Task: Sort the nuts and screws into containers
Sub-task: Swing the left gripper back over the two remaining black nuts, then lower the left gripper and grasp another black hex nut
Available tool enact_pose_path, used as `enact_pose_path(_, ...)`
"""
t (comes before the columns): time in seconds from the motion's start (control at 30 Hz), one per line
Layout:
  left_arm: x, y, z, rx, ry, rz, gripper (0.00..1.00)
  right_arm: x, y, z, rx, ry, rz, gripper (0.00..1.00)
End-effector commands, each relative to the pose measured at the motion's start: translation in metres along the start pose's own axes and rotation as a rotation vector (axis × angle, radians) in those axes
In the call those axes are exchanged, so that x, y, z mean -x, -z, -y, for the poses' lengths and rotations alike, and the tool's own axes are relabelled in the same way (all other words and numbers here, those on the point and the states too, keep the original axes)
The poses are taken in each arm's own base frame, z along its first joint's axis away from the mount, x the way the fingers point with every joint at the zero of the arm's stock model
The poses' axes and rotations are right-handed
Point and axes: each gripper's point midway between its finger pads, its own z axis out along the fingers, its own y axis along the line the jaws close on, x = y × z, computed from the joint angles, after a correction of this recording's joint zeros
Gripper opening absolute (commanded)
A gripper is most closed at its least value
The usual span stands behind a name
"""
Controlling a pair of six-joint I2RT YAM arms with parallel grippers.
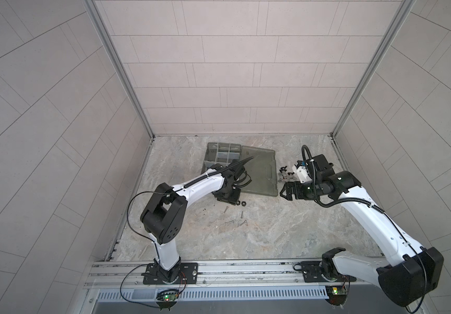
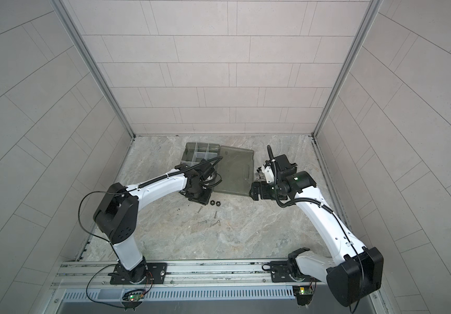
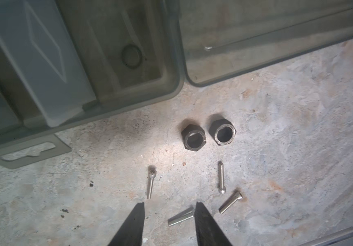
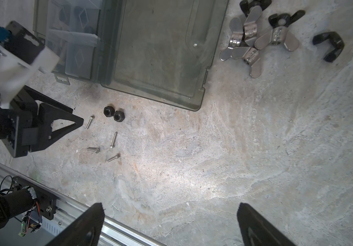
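The screws (image 3: 150,183) are lying loose on the bench (image 3: 299,149), four thin silver ones scattered just nearer than the two black nuts (image 3: 193,138). The nuts are sitting side by side, touching or nearly so, close to the near edge of the organiser case (image 1: 205,163). None of these is resting in the containers (image 1: 223,155) yet.

The left hand (image 3: 170,207) is hovering over this group with its jaws standing partly apart and gripping nothing. In the left wrist view its fingertips are framing the near-left screw (image 3: 180,219), so that one is probably the pick in hand.

That screw is lying almost along the line between the two fingers. The wrist is therefore likely needing a turn, so that the pads are closing across the shank and not on its ends. The tips should be going right down to the bench, since the shank is thin and apt to roll.

The right hand (image 4: 171,213) is hanging on the right, spread wide and empty, near the wing nuts (image 4: 256,38) beside the lid (image 4: 160,53).
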Motion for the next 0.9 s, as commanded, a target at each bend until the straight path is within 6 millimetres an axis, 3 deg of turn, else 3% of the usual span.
enact_pose_path(0.0, 0.004, -0.010, 0.003, -0.004, 0.018, 0.021, 0.44, 0.002, 0.009, -0.004, 0.015, -0.003, 0.042, 0.99)
enact_pose_path(0.4, 0.004, -0.034, 0.013, -0.014, 0.003, -0.014, 0.45, -0.010, 0.020, 0.000, 0.002, -0.001, 0.059, 0.99)
enact_pose_path(0.87, 0.003, -0.049, 0.017, -0.022, -0.010, -0.045, 0.45, -0.013, 0.021, 0.004, -0.019, -0.005, 0.061, 0.99)
